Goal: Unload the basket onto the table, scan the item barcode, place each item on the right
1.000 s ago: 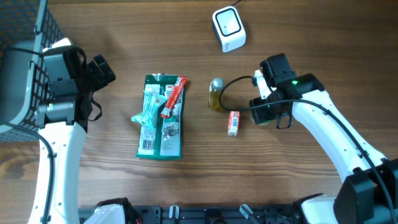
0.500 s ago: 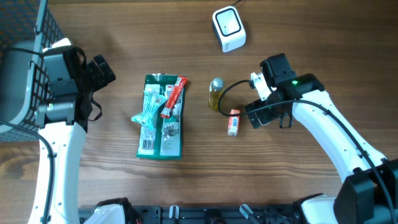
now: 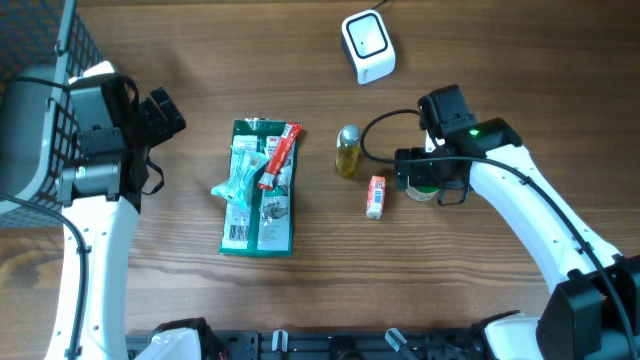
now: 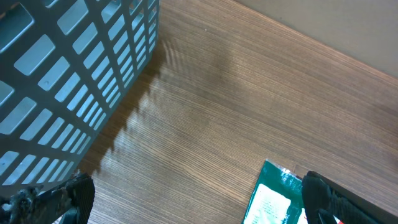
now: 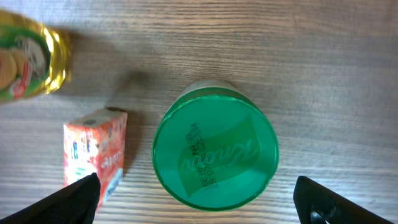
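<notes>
1. Right gripper (image 5: 199,198) has changed since half a second ago. Then its head was swung out toward the small box (image 5: 96,152); now it sits square over the green-lidded tub (image 5: 214,152). Its jaws stand wider than a second ago. Left arm has not shifted.
2. Right fingers (image 5: 78,198): spread wide, holding nothing. Both tips stand clear of the lid's rim, one at 8 o'clock and one at 4 o'clock of the lid.
3. Tub, probably the item to scan, stands upright on the table (image 3: 500,60) directly under the right gripper. Its long axis points straight up at the wrist camera, and the body is round, so no grip angle looks favoured.
4. Small box lies just beside the tub at 9 o'clock; a silver-capped bottle (image 5: 31,62) stands at 10 o'clock. Closing the jaws looks tight on the box side.
5. Left gripper (image 4: 196,199): fingers spread, empty, well apart from the tub, between the basket (image 4: 74,74) and the green packet (image 4: 273,199). Right arm is clearly the nearer.
6. Right wrist view shows the lid, its stamped print and the gaps to the fingertips. No barcode shows; it may sit on the hidden side wall.
7. Overhead view hides most of the tub under the gripper, yet alone shows the white scanner (image 3: 367,47), at 11 o'clock from the tub, well apart.
</notes>
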### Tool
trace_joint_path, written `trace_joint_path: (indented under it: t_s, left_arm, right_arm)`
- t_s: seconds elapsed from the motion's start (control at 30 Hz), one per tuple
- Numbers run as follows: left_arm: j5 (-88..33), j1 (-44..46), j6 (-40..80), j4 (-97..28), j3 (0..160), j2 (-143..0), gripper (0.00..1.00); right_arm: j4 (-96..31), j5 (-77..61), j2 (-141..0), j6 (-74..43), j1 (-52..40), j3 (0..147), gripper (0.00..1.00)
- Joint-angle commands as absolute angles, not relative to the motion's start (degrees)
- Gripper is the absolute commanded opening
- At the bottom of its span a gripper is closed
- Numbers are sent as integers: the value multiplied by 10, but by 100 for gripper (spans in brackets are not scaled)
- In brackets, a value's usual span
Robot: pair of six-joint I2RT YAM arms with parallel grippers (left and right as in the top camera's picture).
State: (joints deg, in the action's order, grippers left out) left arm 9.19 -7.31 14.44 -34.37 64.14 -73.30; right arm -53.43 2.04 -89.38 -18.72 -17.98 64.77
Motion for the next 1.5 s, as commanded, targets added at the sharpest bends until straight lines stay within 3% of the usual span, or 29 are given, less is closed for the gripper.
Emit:
trace_joint_path:
  t_s: [0.0, 0.33, 0.47, 0.53, 0.73, 0.8, 0.97, 1.0, 1.07, 1.3, 1.47]
  left_arm:
    - [97, -77, 137, -342, 646, -735, 100]
    - [97, -77, 137, -342, 646, -735, 100]
    - [97, -77, 137, -342, 646, -735, 100]
    - [97, -77, 137, -342, 646, -735, 100]
    - [97, -77, 137, -342, 646, -735, 100]
    - [97, -77, 137, -342, 646, -735, 100]
    - [97, -77, 137, -342, 646, -735, 100]
    - [97, -77, 137, -342, 646, -735, 100]
    - [97, -77, 137, -342, 646, -735, 100]
    - [97, -77, 137, -342, 646, -735, 100]
    - [97, -77, 137, -342, 646, -735, 100]
  right_arm:
    - [-522, 48, -899, -260, -182, 629, 100]
    - [-464, 51, -899, -258, -182, 592, 99]
    - [-459, 51, -899, -256, -182, 592, 79]
    - [-461, 51, -899, -256, -182, 592, 64]
    - [-460, 51, -899, -238, -182, 592, 41]
    - [-456, 51, -899, -205, -182, 592, 39]
    - [-455, 51, -899, -110, -181, 592, 53]
    - [-454, 51, -899, -106, -181, 592, 63]
    - [-453, 49, -899, -107, -182, 592, 98]
    - [-425, 48, -899, -207, -182, 592, 100]
    - [-421, 49, -902, -200, -182, 591, 100]
